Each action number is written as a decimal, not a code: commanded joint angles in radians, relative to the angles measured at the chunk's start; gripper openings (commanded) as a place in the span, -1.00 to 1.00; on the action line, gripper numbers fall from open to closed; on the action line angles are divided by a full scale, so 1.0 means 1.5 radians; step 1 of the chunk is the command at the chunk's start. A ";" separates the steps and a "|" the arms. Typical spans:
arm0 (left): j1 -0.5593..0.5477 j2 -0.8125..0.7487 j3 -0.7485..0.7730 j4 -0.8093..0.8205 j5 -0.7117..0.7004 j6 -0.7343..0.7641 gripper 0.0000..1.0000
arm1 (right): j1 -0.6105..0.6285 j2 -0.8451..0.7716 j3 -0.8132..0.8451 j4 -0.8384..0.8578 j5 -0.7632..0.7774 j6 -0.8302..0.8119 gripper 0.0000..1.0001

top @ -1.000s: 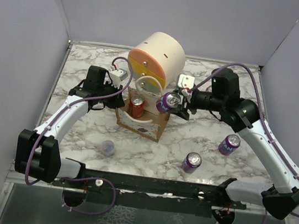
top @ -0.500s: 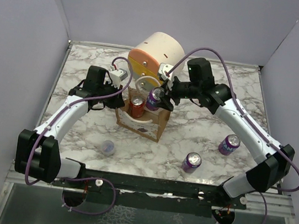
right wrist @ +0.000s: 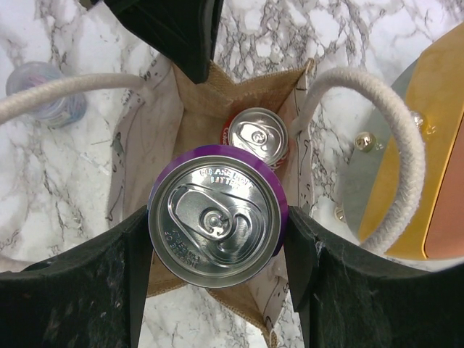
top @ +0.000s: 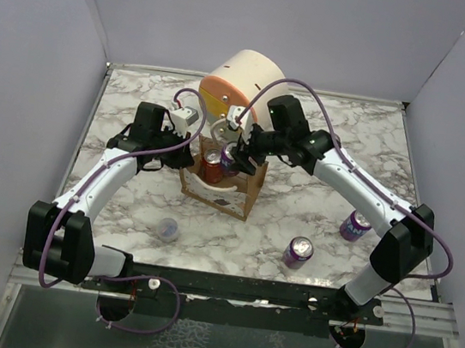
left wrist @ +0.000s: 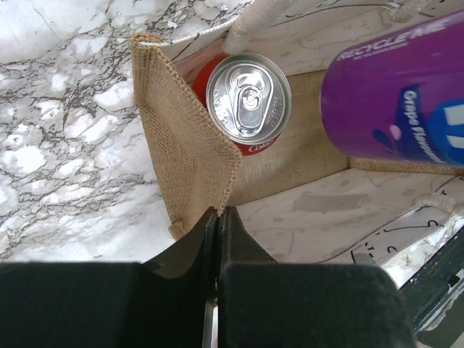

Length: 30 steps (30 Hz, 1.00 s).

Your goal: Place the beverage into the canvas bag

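Note:
The tan canvas bag [top: 231, 196] stands open at mid-table with a red cola can [top: 211, 169] upright inside. My left gripper [top: 188, 158] is shut on the bag's left wall, pinching the burlap edge [left wrist: 196, 138] between its jaws. My right gripper [top: 235, 153] is shut on a purple grape can [top: 228, 159] and holds it upright over the bag's opening, to the right of the red can. In the right wrist view the purple can [right wrist: 215, 215] sits between both fingers above the bag's inside [right wrist: 196, 109], with the red can [right wrist: 257, 138] just beyond. It also shows in the left wrist view [left wrist: 399, 94].
A large cream cylinder with orange and yellow drawers [top: 244, 89] stands right behind the bag. Two more purple cans [top: 357, 224] [top: 298, 251] stand at front right. A small clear cup [top: 168, 229] lies at front left. The bag's white loop handles [right wrist: 395, 156] arch beside the held can.
My right arm has swung left with the purple can, from right of the bag to over its opening. The left arm has not moved.

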 commanded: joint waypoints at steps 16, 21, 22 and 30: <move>0.002 -0.009 -0.008 0.006 0.010 0.002 -1.00 | 0.005 0.047 -0.025 0.068 0.052 0.025 -0.98; 0.002 -0.008 -0.006 0.005 0.011 0.004 -1.00 | 0.005 0.068 -0.025 0.080 0.075 0.039 -0.98; 0.002 -0.009 -0.007 0.006 0.011 0.003 -1.00 | 0.004 0.069 -0.028 0.088 0.079 0.044 -0.98; 0.002 -0.011 -0.009 0.006 0.013 0.004 -1.00 | 0.005 0.085 -0.045 0.118 0.099 0.082 -0.98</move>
